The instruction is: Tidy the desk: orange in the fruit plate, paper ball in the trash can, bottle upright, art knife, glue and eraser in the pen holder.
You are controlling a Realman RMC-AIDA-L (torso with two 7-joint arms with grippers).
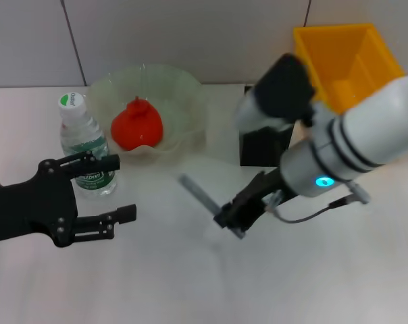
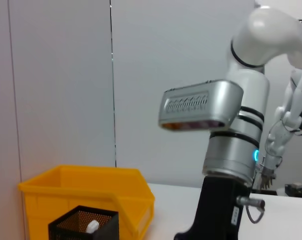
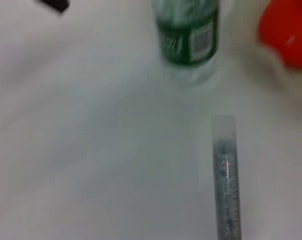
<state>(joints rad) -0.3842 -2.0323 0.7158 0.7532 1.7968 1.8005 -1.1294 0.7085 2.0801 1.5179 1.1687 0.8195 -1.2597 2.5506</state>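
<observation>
My right gripper [image 1: 236, 214] is shut on one end of the grey art knife [image 1: 196, 192], low over the table in front of the black pen holder [image 1: 263, 146]. The knife also shows in the right wrist view [image 3: 225, 175], pointing toward the bottle [image 3: 187, 35]. The bottle [image 1: 84, 143] stands upright at the left. The orange [image 1: 136, 125] lies in the pale green fruit plate [image 1: 184, 101]. My left gripper [image 1: 119, 189] is open and empty, in front of the bottle. The yellow trash can [image 1: 346, 57] stands at the back right.
In the left wrist view the mesh pen holder [image 2: 81, 222] holds a small white thing [image 2: 92, 226] and stands before the yellow bin [image 2: 86, 190]. My right arm [image 2: 231, 150] rises beside them. A wall closes the back of the table.
</observation>
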